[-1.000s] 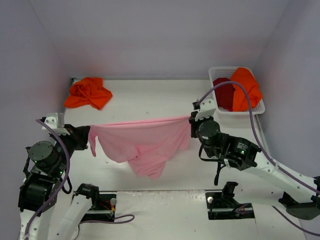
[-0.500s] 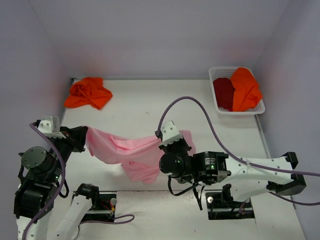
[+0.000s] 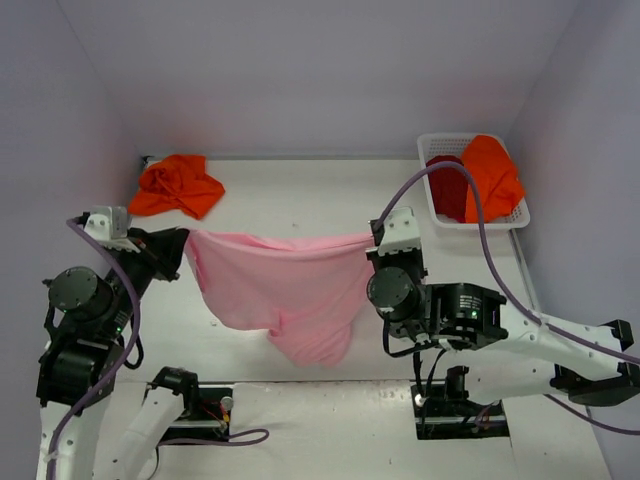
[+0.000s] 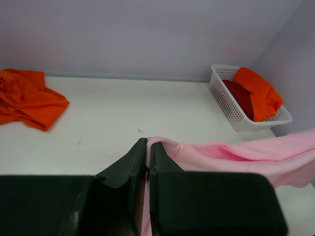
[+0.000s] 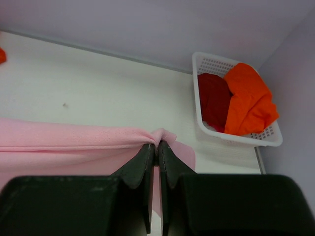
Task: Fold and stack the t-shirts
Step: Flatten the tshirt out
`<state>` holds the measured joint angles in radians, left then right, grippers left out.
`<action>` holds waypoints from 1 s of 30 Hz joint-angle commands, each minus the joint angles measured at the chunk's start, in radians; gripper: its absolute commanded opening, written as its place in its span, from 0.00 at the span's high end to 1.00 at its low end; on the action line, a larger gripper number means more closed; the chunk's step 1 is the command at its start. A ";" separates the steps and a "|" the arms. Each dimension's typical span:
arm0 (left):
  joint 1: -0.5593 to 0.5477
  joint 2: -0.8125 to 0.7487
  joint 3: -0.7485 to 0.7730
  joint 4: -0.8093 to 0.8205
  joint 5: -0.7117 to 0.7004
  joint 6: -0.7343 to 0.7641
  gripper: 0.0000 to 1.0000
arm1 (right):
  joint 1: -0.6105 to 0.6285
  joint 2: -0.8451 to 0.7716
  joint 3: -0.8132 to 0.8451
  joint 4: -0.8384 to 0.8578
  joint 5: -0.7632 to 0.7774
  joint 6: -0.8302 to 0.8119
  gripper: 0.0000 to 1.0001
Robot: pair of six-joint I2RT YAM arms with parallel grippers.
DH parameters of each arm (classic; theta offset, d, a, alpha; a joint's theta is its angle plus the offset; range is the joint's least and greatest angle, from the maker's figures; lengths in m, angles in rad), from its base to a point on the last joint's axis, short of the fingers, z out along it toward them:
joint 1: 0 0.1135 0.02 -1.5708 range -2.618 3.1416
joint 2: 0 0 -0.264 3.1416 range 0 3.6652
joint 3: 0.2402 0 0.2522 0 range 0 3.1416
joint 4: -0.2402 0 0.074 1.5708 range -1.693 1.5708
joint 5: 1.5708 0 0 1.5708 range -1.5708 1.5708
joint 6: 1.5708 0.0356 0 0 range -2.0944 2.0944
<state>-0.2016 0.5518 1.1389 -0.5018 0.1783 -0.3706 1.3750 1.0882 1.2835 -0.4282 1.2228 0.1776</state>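
From above, the pink shirt (image 3: 285, 290) hangs stretched between the left gripper (image 3: 183, 243) and the right gripper (image 3: 372, 243), left of the basket (image 3: 421, 150). The basket holds an orange shirt (image 3: 492, 178) and a dark red shirt (image 3: 450, 185). A second orange shirt (image 3: 178, 186) lies far left of it. In the left wrist view, the jaws pinch the pink shirt's (image 4: 236, 155) edge. In the right wrist view, the jaws pinch its (image 5: 64, 137) bunched edge.

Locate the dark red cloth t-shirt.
The dark red t-shirt lies far right in the top view, inside the white latticed plastic basket, left of a bright orange t-shirt.
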 commanded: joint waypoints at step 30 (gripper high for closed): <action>-0.047 0.522 -0.058 0.595 0.027 -0.119 1.00 | -0.659 0.114 -0.173 0.262 -0.545 -0.070 1.00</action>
<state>-0.2180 1.0363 1.0504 -0.0731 0.2161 -0.4763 0.7464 1.1919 1.1191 -0.2642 0.7219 0.1062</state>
